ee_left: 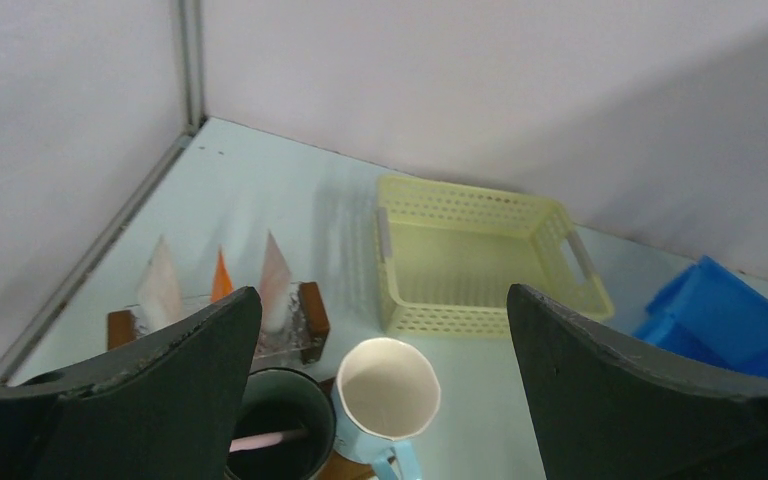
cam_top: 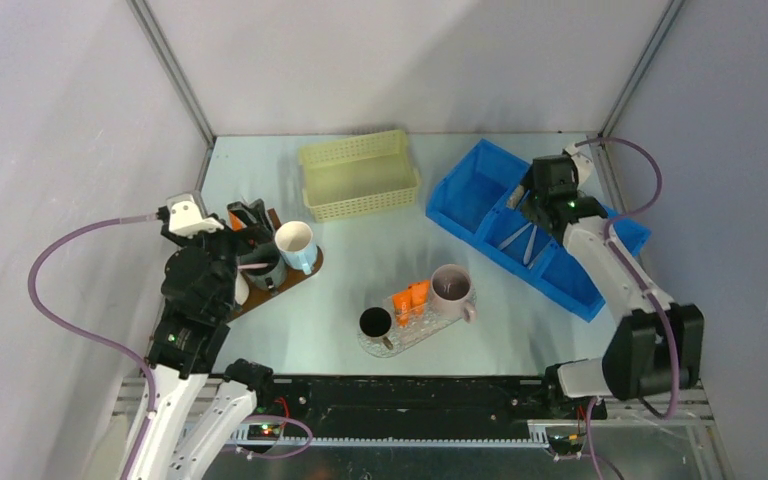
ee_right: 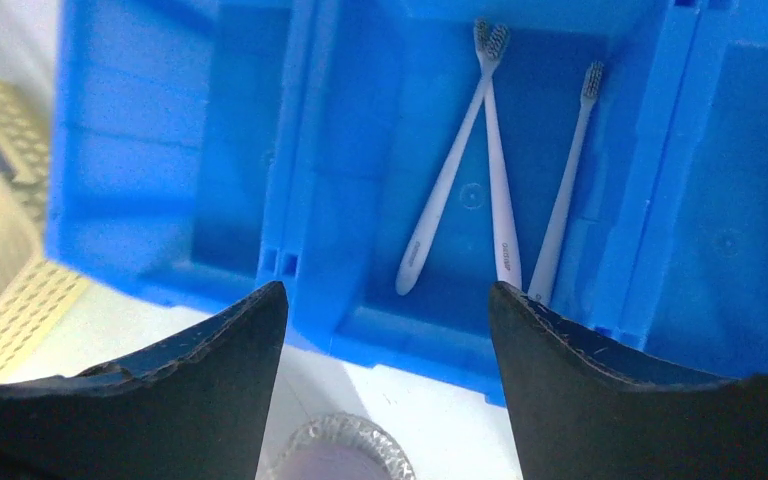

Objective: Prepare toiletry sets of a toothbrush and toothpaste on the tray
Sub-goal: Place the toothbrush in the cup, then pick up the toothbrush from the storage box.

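The right pincer [ee_right: 385,290] hangs over the blue bin [ee_right: 360,200], its two dark fingers [ee_right: 210,370] apart and gripping nothing. Just beyond the tips, in the bin's middle compartment, lie three pale toothbrushes [ee_right: 500,180] with their bristle heads toward the far wall. Two of them cross just below the heads. The third lies apart on the right, close to the divider. Seen from above, the bin sits at an angle at the far right of the desk [cam_top: 360,270].

The left pincer [ee_left: 382,295] stands wide apart, holding nothing, above a brown board [cam_top: 308,268] near the desk's left edge. Under it stand a white mug [ee_left: 388,395] with a blue handle and, touching it on the left, a dark green mug [ee_left: 280,430] with a pink toothbrush [ee_left: 260,440] in it. Behind the mugs is a clear holder [ee_left: 295,330] with wooden ends. Three tubes [ee_left: 275,280] stand upright in it, two white and one orange between them. Farther back sits a yellow basket [ee_left: 470,250].

In the middle of the desk, well apart from both pincers, the clear tray [cam_top: 400,342] carries a black mug [cam_top: 375,322] at its near left end and a pink mug [cam_top: 450,285] at its far right end. Two orange tubes [cam_top: 412,297] lie between them. Whether either of these mugs holds a brush cannot be told.
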Available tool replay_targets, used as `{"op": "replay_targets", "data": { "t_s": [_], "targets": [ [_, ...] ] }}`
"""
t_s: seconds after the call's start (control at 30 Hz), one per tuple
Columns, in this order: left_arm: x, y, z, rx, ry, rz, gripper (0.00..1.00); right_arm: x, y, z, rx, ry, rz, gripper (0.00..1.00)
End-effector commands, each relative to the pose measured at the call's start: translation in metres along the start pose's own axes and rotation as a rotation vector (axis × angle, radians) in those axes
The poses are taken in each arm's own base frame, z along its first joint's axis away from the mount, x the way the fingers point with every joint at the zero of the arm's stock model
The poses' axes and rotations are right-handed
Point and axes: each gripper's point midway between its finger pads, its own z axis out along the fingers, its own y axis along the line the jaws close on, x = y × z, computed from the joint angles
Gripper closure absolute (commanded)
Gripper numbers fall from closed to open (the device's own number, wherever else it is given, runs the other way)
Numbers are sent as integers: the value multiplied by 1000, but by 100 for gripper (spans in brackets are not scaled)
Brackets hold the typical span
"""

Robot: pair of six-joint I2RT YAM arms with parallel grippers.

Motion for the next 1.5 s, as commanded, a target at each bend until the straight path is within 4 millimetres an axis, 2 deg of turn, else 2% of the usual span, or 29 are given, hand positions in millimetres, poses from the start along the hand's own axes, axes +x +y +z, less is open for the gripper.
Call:
{"op": "replay_targets", "data": {
  "t_s": [0.0, 0.03, 0.2, 0.4, 0.77, 1.07, 1.13, 1.37, 1.47],
  "targets": [
    [11, -20, 0, 110, 39, -22, 0, 0, -8, 23, 131, 33, 80, 25],
    [12, -22, 0, 121, 42, -20, 0, -3, -7, 27, 139, 32, 104, 27],
    [15, -26, -2, 152, 50, -5, 0, 16, -15, 59, 253, 98, 150, 34],
    [21, -26, -4, 167, 61, 15, 0, 29, -21, 87, 364, 148, 198, 43],
    [26, -20, -5, 150, 60, 39, 0, 69, -35, 119, 459, 286, 276, 54],
    [29, -21, -2, 149, 67, 36, 0, 94, -46, 134, 495, 367, 296, 59],
    [28, -22, -2, 151, 65, 34, 0, 96, -49, 134, 503, 379, 294, 64],
    [26, -25, 0, 159, 66, 30, 0, 85, -52, 129, 505, 356, 284, 97],
    [23, -27, 1, 165, 65, 27, 0, 75, -50, 125, 485, 330, 268, 100]
  ]
}}
